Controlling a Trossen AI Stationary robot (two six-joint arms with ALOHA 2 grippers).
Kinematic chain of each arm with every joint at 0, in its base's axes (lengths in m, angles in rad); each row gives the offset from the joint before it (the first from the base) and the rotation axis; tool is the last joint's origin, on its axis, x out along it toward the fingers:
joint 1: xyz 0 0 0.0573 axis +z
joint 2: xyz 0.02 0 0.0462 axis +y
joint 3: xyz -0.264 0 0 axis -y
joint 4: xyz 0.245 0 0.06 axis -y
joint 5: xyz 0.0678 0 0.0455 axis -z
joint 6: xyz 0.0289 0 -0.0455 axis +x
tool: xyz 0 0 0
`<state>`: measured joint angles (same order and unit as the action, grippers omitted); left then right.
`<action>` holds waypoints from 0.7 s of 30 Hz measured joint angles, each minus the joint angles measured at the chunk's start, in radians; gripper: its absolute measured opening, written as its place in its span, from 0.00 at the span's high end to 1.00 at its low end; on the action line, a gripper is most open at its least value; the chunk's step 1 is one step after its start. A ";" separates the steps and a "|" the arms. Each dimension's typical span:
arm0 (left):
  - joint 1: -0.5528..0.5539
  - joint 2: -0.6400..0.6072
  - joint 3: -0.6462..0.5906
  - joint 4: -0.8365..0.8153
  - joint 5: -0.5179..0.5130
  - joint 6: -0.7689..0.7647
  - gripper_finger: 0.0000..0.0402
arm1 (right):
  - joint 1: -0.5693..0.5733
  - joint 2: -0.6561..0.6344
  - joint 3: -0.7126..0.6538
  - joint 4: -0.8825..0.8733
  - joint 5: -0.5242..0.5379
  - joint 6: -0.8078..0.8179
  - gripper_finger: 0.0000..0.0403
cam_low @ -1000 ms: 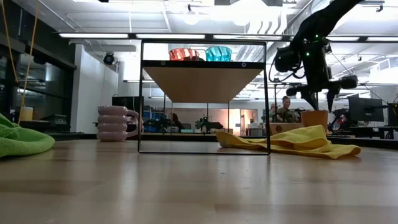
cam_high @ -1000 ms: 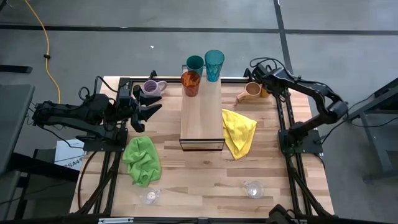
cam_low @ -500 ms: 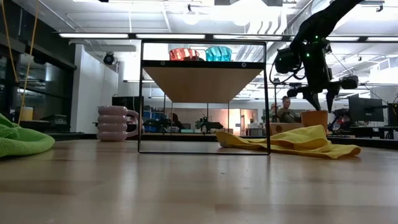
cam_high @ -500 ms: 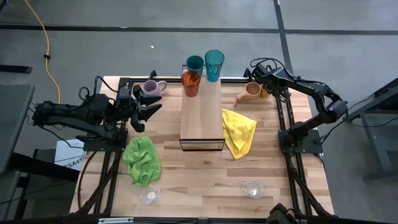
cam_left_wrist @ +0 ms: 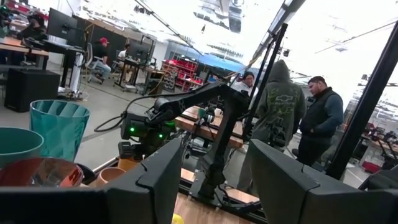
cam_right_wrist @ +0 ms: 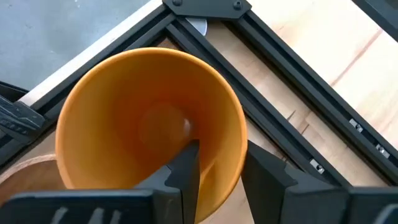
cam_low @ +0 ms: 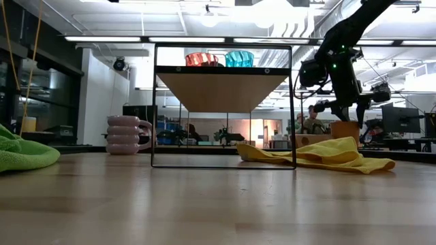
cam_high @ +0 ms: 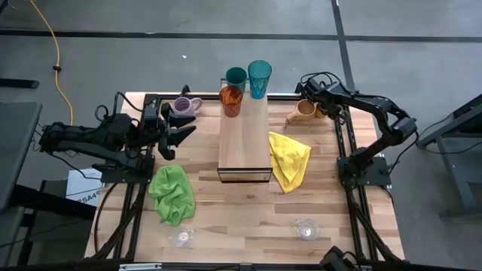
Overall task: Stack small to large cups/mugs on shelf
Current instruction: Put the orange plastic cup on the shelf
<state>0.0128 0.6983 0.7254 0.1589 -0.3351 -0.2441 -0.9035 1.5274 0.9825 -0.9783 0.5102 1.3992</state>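
Orange plastic fills the right wrist view: the orange cup (cam_right_wrist: pixel 149 124) stands open side up at the table's far right corner, against the dark frame rails (cam_right_wrist: pixel 292 118), and the right gripper (cam_high: pixel 319 108) straddles its rim, one finger inside the bowl and the other outside the wall, closing on that rim. Just beside it, toward the middle of the table, is the tan handled mug (cam_high: pixel 303 111); the two stand so near that the high view does not show whether they touch.

The shelf (cam_high: pixel 244 143) runs down the table's centre with most of its light-wood plank bare. The amber-orange tumbler (cam_high: pixel 231 100) stands at its far end. A tall teal tumbler (cam_high: pixel 259 79) and a shorter teal tumbler (cam_high: pixel 236 77) stand at or just past that far edge; exactly which cannot be told from above.

The left gripper (cam_high: pixel 181 134) waits above the table's left edge with its fingers spread and nothing between them. The lavender handled mug (cam_high: pixel 184 106) stands near it at the far left corner.

A yellow cloth (cam_high: pixel 289 159) lies against the shelf's right side and a green cloth (cam_high: pixel 172 193) toward the near left. Two small clear glasses (cam_high: pixel 181 238) (cam_high: pixel 306 228) stand well apart along the near edge, with open wood between them.
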 joint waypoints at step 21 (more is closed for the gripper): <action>0.000 0.000 0.000 0.002 0.000 0.000 0.57 | 0.008 -0.010 0.000 -0.018 0.062 -0.080 0.98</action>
<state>0.0128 0.6979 0.7254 0.1605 -0.3347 -0.2442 -0.8960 1.5174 0.9825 -0.9961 0.5719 1.3196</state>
